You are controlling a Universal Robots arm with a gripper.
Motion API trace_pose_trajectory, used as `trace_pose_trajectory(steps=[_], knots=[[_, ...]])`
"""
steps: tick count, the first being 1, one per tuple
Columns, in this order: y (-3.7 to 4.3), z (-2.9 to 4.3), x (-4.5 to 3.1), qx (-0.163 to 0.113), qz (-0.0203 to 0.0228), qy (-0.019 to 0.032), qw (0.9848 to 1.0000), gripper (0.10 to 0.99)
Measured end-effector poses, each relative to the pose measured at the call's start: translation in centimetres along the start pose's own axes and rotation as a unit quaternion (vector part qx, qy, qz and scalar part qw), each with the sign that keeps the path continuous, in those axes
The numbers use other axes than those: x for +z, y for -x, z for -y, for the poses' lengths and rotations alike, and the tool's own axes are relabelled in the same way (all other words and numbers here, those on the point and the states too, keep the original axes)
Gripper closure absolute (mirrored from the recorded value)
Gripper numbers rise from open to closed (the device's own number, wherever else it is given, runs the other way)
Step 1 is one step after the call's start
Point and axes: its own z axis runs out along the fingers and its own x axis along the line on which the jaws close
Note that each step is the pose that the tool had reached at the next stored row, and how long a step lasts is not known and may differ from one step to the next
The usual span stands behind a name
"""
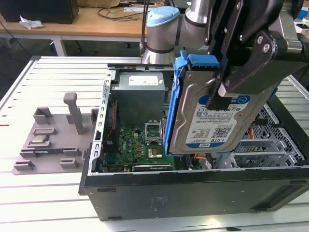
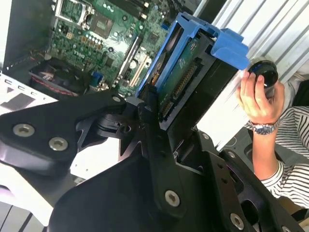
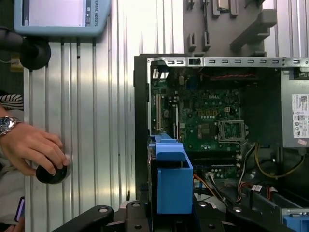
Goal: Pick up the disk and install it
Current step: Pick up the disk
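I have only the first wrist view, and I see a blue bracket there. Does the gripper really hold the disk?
Observer: Yes. In the exterior view the gripper is shut on the disk, one black finger across its label.
Operator: Is it inside the case already?
Observer: No, it hangs on edge above the open computer case.
Operator: Where are its connectors?
Observer: The second wrist view shows the connector row facing the camera.

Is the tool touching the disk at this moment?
Touching. The exterior view shows the tool clamped on the disk at its labelled face, holding it raised over the computer case.
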Motion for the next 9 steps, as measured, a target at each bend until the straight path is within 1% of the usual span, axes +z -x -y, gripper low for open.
trace_pose_trajectory(steps=[1,9], knots=[[0.20,0.31,0.09,0.000,-0.0001,0.0000,1.0000,0.725],[0.99,1.56,0.52,0.000,-0.0009,0.0000,1.0000,0.725]])
